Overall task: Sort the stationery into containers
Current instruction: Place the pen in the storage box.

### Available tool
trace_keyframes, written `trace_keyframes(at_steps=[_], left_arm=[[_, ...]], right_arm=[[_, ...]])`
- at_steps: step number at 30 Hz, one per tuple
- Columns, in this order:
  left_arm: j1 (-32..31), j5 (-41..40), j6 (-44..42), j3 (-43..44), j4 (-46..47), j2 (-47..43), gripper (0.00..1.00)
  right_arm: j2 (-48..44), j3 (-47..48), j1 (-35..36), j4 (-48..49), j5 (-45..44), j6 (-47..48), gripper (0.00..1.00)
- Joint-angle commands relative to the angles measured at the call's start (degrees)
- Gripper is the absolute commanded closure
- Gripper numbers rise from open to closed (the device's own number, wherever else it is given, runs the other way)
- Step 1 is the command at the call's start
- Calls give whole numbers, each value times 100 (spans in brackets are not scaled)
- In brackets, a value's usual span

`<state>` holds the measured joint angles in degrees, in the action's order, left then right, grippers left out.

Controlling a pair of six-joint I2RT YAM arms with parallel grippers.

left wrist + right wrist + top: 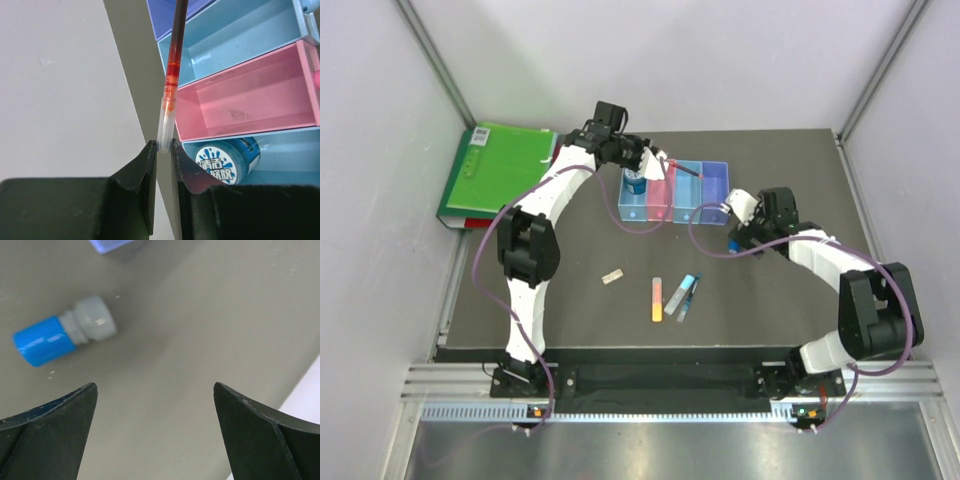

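A thin red pen [172, 70] is clamped in the left gripper [162, 147] above the row of bins [688, 190], and a blue jar is seen in the end light-blue one. The right gripper [155, 387] is held wide apart near what appears to be a blue-capped piece [62, 332] on the table [225, 315].

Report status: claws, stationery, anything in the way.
Left claw shut on red pen, over bin row. Right claw open near blue-capped piece. Blue jar binned. Nothing blocking.
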<state>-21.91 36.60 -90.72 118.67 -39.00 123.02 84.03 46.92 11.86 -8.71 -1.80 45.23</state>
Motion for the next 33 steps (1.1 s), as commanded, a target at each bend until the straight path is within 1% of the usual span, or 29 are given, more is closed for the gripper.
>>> trace_keyframes(at_steps=[1,6,14,17,20,28,30,33], left_arm=[[-41,321,-245,-2,578,-138,100],[-94,401,-166,-11,683,-147,100],[-111,462,-174,-63,798,-76,100],[-129,523,36,-178,955,-138,100],[-129,489,45,-301,1070,-173,100],[-129,155,-534,-344,1158,160,100],[-129,23,-754,-493,1429,187,100],[-129,-74,-1263,-503,1448,275,100]], right_arm=[[34,151,-34,-245,373,187,0],[52,-121,-34,-228,321,381,0],[0,-323,-26,-35,251,311,0],[-27,-420,-34,89,198,346,0],[-53,-420,-34,80,207,311,0],[-150,-438,-34,133,198,249,0],[-194,-420,-34,106,207,197,0],[-211,-394,-34,98,198,153,0]])
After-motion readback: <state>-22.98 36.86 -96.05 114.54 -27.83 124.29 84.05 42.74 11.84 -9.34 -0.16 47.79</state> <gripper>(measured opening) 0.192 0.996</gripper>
